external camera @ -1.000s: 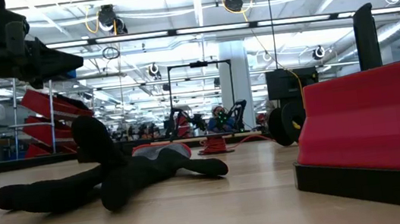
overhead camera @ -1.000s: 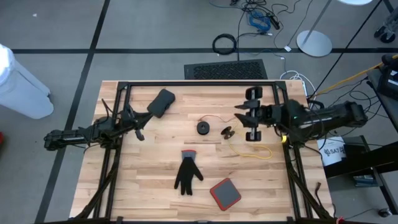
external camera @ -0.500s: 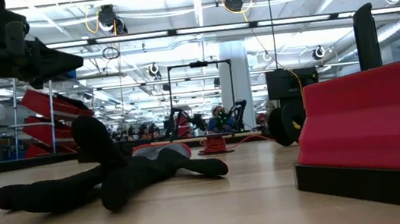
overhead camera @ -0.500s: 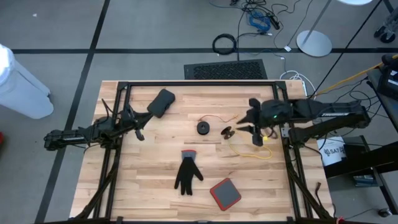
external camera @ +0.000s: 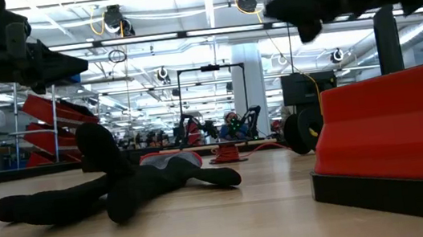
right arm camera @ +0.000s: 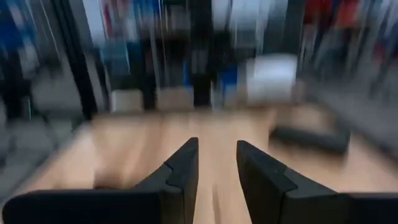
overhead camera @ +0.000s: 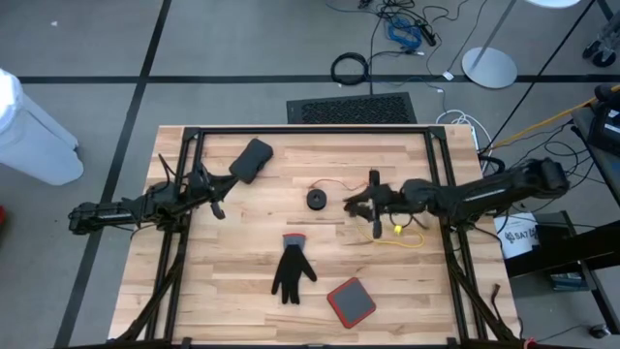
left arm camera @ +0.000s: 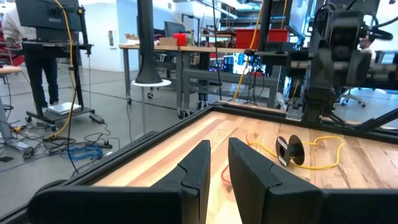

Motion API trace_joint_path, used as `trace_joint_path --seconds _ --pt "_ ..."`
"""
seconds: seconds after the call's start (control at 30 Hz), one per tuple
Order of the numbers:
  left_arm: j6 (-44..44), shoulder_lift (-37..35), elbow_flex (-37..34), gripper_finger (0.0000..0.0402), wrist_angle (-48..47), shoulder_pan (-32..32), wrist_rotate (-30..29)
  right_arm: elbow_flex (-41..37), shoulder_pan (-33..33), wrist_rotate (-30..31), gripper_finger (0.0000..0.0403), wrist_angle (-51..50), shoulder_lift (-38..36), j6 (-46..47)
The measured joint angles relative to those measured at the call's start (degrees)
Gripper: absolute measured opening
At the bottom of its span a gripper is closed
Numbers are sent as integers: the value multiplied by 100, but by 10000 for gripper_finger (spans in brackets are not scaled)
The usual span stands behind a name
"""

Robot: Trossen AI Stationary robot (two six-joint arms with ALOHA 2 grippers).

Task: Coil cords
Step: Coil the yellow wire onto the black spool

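Two thin cords lie loose on the wooden desk point(overhead camera: 242, 291) toward its right edge: one yellow, with a small black spool point(overhead camera: 356, 205), the other red, beside a black round puck point(overhead camera: 316, 200). Right gripper point(overhead camera: 374, 204) hovers over the spool, fingers narrowly apart, holding nothing. Left gripper point(overhead camera: 217, 206) waits by the left edge, likewise narrow and empty. Best to descend slowly, pinching the cord near its spool.

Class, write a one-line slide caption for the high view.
Right gripper reaches over the yellow cord beside a black spool; left gripper waits.
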Motion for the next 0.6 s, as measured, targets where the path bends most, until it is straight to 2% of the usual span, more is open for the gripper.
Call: trace_joint_path --seconds 0.13,0.27,0.47,0.6 --pt "-1 0 0 63 0 0 0 -61 -59 -12 95 2247 395 -202" --pt "-2 0 0 63 0 0 0 240 -59 -159 95 3269 442 -422" --pt "-1 0 0 63 0 0 0 1045 -54 -920 95 3122 194 -608" --pt "-2 0 0 63 0 0 0 1668 -54 -1131 95 1831 -92 -781"
